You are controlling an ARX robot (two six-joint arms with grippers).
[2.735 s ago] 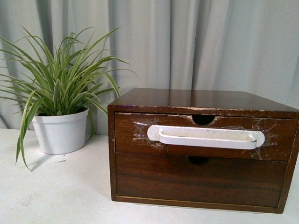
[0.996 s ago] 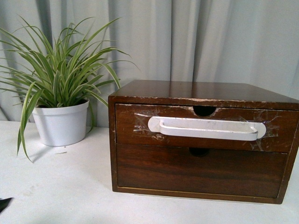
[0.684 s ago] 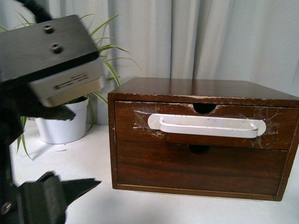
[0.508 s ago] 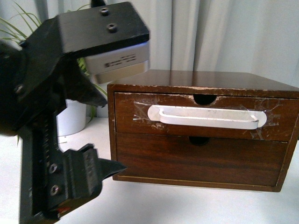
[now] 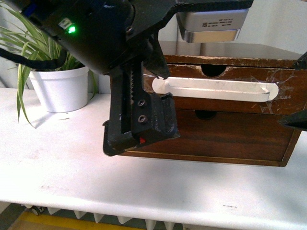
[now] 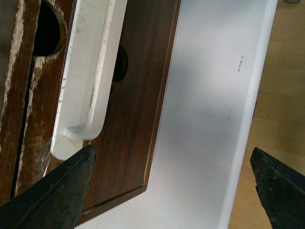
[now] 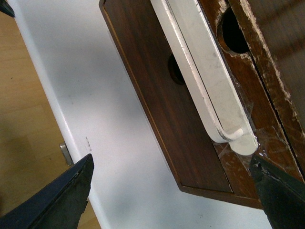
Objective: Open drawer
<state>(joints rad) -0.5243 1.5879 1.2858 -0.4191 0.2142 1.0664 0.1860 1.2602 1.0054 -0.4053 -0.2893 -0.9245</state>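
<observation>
Approach stage: drawer (image 5: 249, 73) shut, handle (image 5: 216, 89) ungripped.
Left claw (image 6: 174, 191) and right claw (image 7: 174, 186) gape open, handle ends just ahead; next, clamp one and pull straight out.

Left gripper (image 5: 165, 103) body blocks left end of drawer (image 5: 249, 72) front, not handle (image 5: 216, 89). Cabinet (image 5: 273, 50) left side hidden. Plant (image 5: 29, 43) cut by frame edge, partly behind arm. Right gripper (image 5: 292, 91): only dark fingertips (image 5: 293, 121) show at frame edge. Wrist camera (image 5: 211, 21) label too small to read.
</observation>
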